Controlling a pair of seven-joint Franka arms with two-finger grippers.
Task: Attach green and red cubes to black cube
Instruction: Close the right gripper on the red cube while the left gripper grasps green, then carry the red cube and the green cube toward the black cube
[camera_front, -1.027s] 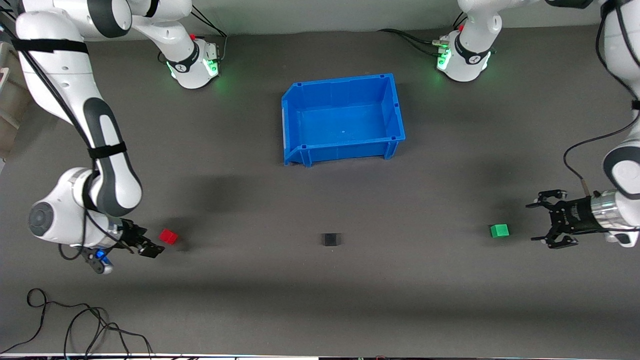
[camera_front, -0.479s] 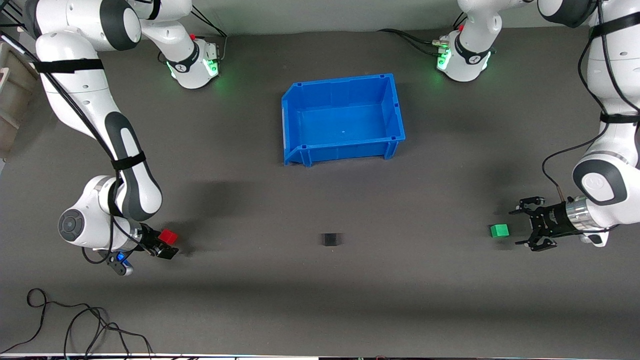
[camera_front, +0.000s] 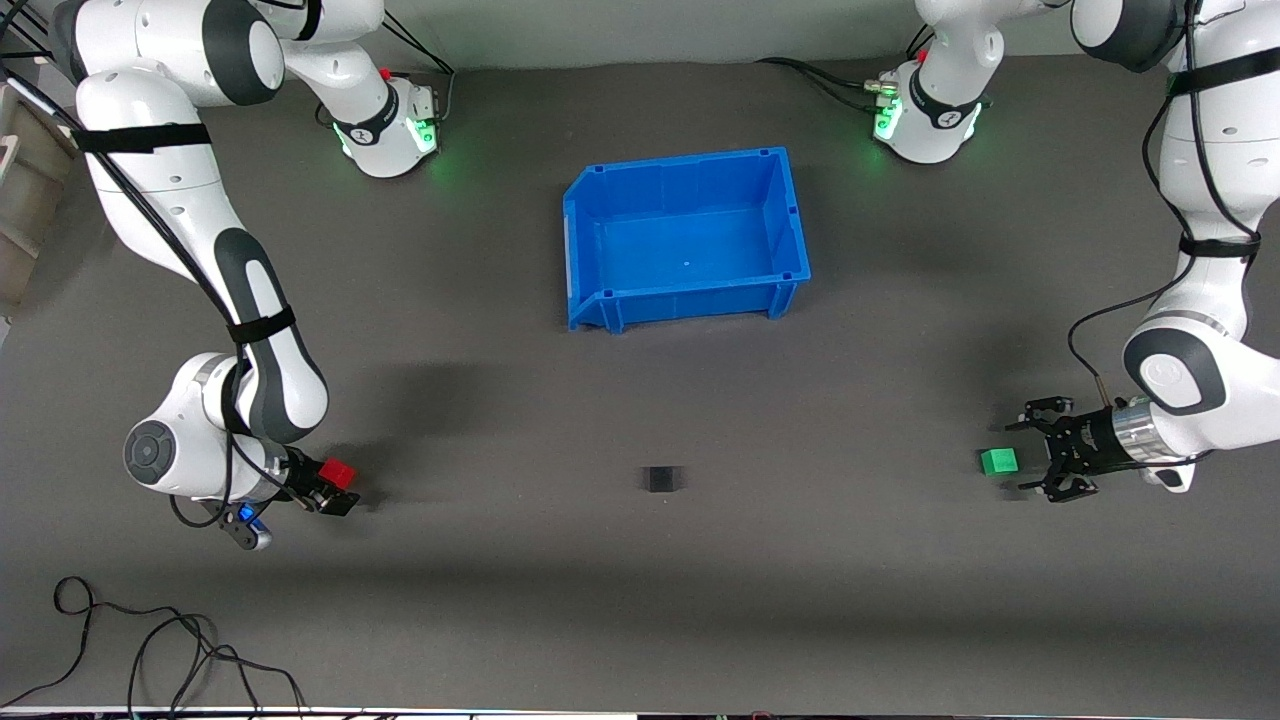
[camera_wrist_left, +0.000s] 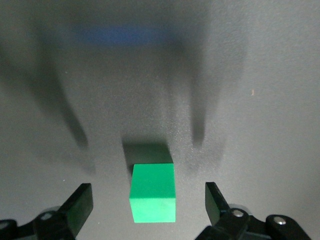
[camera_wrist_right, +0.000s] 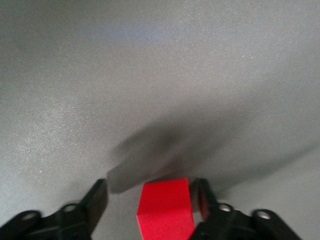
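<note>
Right end effector (camera_front: 330, 487): I am holding it low at the red cube, toward my right arm's end; its fingers (camera_wrist_right: 98, 199) are standing apart on either side of the cube, one with a visible gap, the other close against it.
Red cube (camera_front: 338, 473): it is sitting between those fingers, well back from the counter's front edge.
Black cube (camera_front: 661, 479): it is lying alone on the grey counter (camera_front: 640, 380) midway along, nearer the front camera than the blue bin (camera_front: 592, 240).
Green cube (camera_front: 998, 461): it is resting on the counter toward my left arm's end.
Left end effector (camera_front: 1030, 456): I am keeping it spread wide just beside the green cube, its fingertips (camera_wrist_left: 80, 206) flanking the cube without touching it.
</note>
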